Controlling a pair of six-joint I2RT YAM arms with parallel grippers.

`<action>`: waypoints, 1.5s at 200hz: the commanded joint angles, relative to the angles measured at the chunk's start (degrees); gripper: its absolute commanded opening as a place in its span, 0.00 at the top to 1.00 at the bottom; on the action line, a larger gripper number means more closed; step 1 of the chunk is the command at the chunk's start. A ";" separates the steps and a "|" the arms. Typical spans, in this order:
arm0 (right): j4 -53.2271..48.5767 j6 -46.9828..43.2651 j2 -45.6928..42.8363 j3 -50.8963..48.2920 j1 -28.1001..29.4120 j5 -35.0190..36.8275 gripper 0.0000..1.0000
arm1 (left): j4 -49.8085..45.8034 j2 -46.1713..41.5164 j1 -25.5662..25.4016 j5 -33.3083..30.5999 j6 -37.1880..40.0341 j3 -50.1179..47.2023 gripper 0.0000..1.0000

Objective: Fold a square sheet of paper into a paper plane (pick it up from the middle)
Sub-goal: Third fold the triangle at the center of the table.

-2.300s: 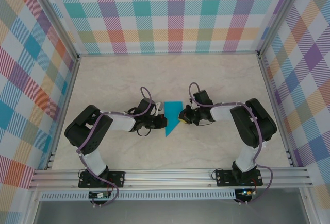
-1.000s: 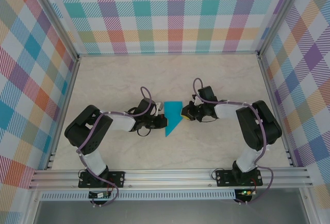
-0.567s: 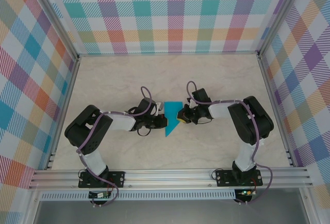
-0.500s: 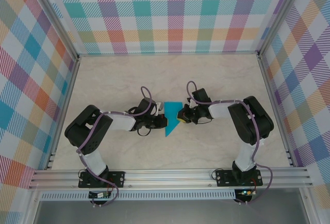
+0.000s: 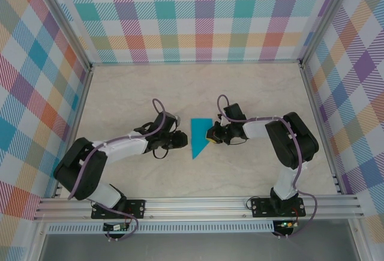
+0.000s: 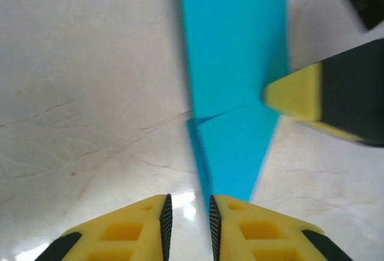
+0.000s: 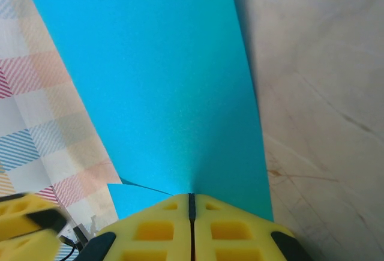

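The square sheet of paper (image 5: 198,134) is teal and lies on the table folded into a long pointed paper plane shape, tip toward the near edge. My right gripper (image 5: 210,135) is shut on its right edge. In the right wrist view the paper (image 7: 162,93) fans out from the closed right gripper (image 7: 192,204). My left gripper (image 5: 182,142) sits just left of the paper, apart from it. In the left wrist view the left gripper (image 6: 186,225) stands open by a narrow gap, with bare table between the pads. The paper's folded edge (image 6: 201,165) ends at the right pad's tip.
The pale marbled tabletop (image 5: 138,93) is boxed in by checked walls (image 5: 204,15) at the back and both sides. An aluminium rail (image 5: 198,204) runs along the near edge by the arm bases. A yellow fingertip (image 6: 294,96) of the right gripper shows in the left wrist view.
The left gripper has opened, let go of the paper's left edge and drawn back to the left. The right gripper came back in and stays shut on the right edge.
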 commanded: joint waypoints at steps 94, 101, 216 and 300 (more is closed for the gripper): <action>-3.48 -0.31 0.35 -1.38 -0.04 3.59 0.93 | 24.21 15.42 -2.97 19.83 -15.49 0.86 0.89; -3.53 -0.38 0.39 -1.36 -0.04 3.56 0.93 | 24.77 16.76 -3.02 20.31 -15.64 1.21 0.88; -4.15 -0.61 1.42 -1.21 -0.04 3.58 0.93 | 15.28 16.02 -4.57 20.87 -9.32 5.01 0.83; -4.75 -0.64 1.60 -1.35 -0.04 3.96 0.93 | 12.40 21.49 -4.65 20.02 -8.62 3.78 0.88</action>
